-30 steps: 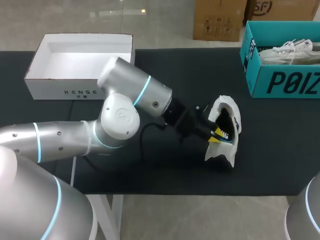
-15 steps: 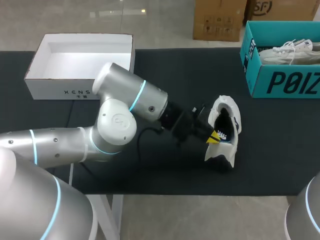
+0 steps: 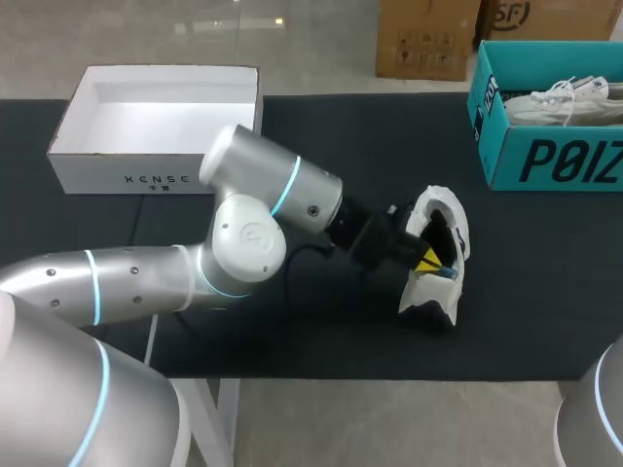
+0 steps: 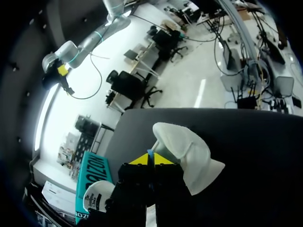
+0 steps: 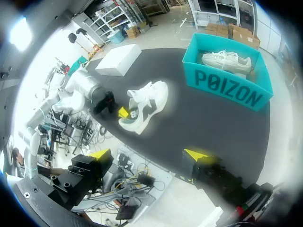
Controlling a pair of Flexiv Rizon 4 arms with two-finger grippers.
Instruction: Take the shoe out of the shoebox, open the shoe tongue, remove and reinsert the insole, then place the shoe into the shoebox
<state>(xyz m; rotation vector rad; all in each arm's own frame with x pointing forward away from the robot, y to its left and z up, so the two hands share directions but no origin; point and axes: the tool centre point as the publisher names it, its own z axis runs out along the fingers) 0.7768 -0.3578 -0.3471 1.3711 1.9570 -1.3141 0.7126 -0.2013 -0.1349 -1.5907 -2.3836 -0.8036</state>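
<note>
A white shoe with black panels (image 3: 450, 222) lies on the black table (image 3: 321, 341) at the right middle, its opening turned toward my left arm. My left gripper (image 3: 428, 261) sits at that opening. In the left wrist view its yellow tips (image 4: 149, 159) are pressed together on a thin blue edge (image 4: 149, 152), apparently the insole, with the white shoe (image 4: 189, 153) just ahead. My right gripper (image 5: 147, 156) hangs open and high over the table's near edge, far from the shoe (image 5: 147, 105), holding nothing.
A teal shoebox (image 3: 545, 161) with a second white shoe (image 3: 565, 97) inside stands at the back right. An open white box (image 3: 117, 165) stands at the back left. Bare black table lies between them and in front of the shoe.
My left gripper's fingers have closed at the shoe's opening, and the arm has shifted slightly right, toward the shoe. The shoe and the right arm have stayed put.
</note>
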